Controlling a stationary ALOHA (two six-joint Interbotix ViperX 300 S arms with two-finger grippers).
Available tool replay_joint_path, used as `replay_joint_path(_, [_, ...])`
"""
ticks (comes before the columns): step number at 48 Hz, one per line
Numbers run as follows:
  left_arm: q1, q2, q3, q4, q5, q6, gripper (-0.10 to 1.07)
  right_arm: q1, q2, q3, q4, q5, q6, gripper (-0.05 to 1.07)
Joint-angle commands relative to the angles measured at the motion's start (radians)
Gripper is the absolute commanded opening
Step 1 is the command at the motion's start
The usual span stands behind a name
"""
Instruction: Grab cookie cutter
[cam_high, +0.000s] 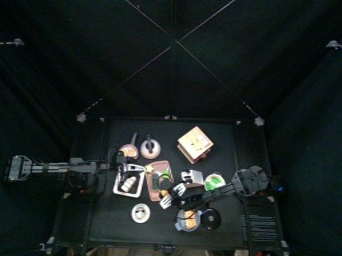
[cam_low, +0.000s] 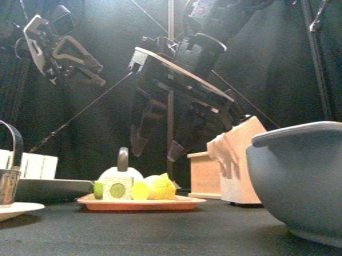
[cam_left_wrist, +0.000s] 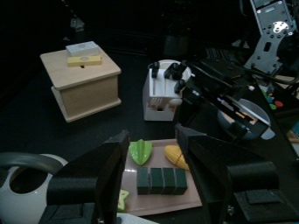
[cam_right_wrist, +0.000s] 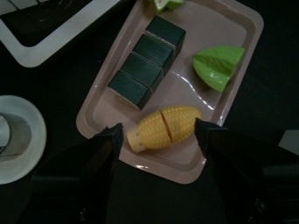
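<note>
The cookie cutter (cam_high: 140, 211), a small whitish ring with a dark centre, lies near the table's front, left of centre. It seems to be the round white rim at the edge of the right wrist view (cam_right_wrist: 10, 140). My right gripper (cam_right_wrist: 158, 131) is open and hangs over a pink tray (cam_right_wrist: 239, 22), with a yellow corn-like piece (cam_right_wrist: 166, 129) between its jaws. In the top view it (cam_high: 171, 197) is a little right of and behind the ring. My left gripper (cam_left_wrist: 152, 136) is open and empty over the same tray's other side (cam_high: 130, 180).
The tray (cam_high: 158, 176) holds dark green blocks (cam_right_wrist: 146, 57) and a green leaf (cam_right_wrist: 219, 59). A tan square block (cam_high: 195, 143) stands behind it. A white bowl (cam_high: 130, 152), another ring (cam_high: 151, 146) and a bowl (cam_high: 198, 220) are nearby. A big grey bowl (cam_low: 301, 180) fills the front view's right.
</note>
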Motion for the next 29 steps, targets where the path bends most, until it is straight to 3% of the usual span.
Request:
replay_joint_path(1, [-0.012,0.0,-0.012,0.002,0.023,0.002,0.84,0.002,-0.074,-0.012,-0.006,-0.009,-0.002,0.96])
replay_joint_path(11, [-0.089,0.002,-0.031,0.023,0.129,0.002,0.84,0.002,-0.164,0.014,-0.028,-0.026,-0.046,0.96])
replay_joint_path(21, [-0.278,0.017,-0.023,0.015,0.284,-0.002,0.85,-0.006,-0.252,0.044,-0.015,-0.023,-0.16,0.96])
replay_joint_path(29, [-0.422,0.091,-0.021,-0.015,0.304,-0.003,0.85,-0.015,-0.318,0.089,-0.018,-0.021,-0.173,0.96])
